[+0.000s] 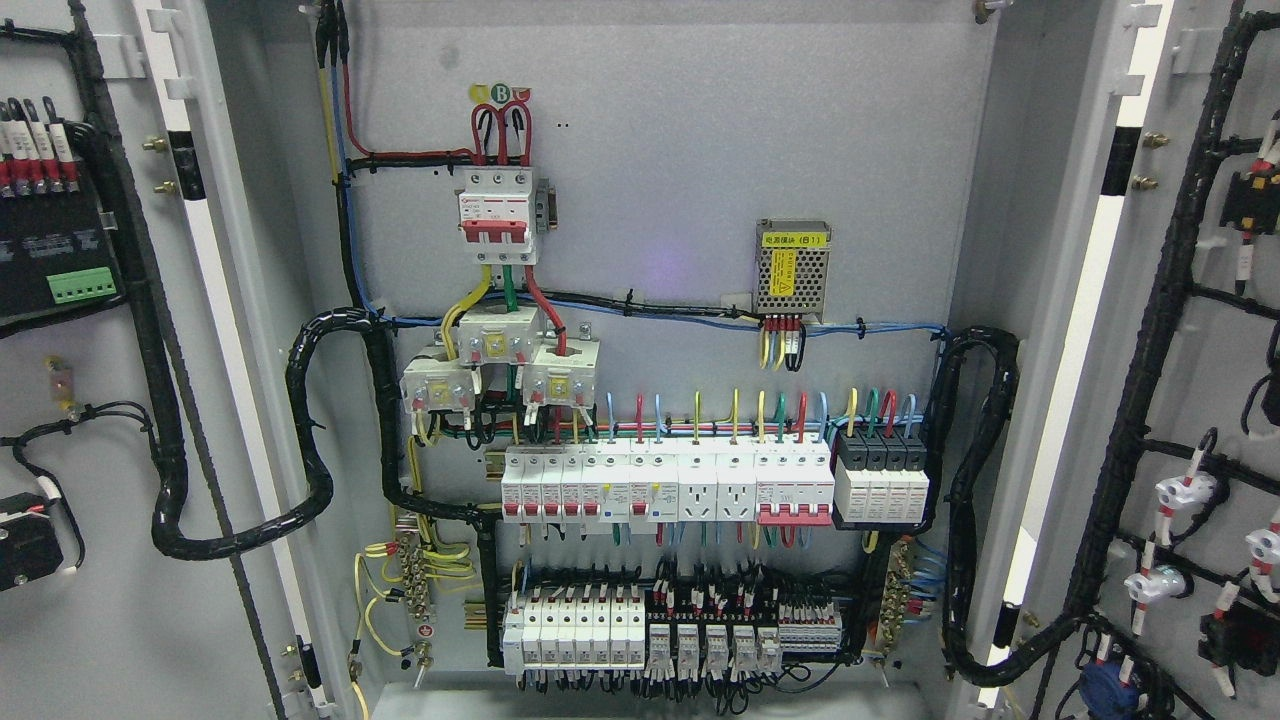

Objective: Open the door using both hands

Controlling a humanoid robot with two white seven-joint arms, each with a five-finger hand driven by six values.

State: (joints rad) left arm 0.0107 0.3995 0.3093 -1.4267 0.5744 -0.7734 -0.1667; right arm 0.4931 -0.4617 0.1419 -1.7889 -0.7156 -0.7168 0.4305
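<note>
Fingers cannot be judged: neither hand nor arm shows anywhere in the head view. Both doors stand swung wide. Left of the grey back panel (680, 130), the left door (110, 420) shows its inner face with black wire looms and a green terminal strip (82, 288), cut off at the frame edge. Right of the panel, the right door (1190, 400) carries more looms and fittings, also cropped. On the panel sit a red-levered main breaker (497, 218), a mesh power supply (793, 266) and rows of white breakers (665, 485).

Breaker rows (665, 490), power supply (792, 266), wiring (310, 440).
</note>
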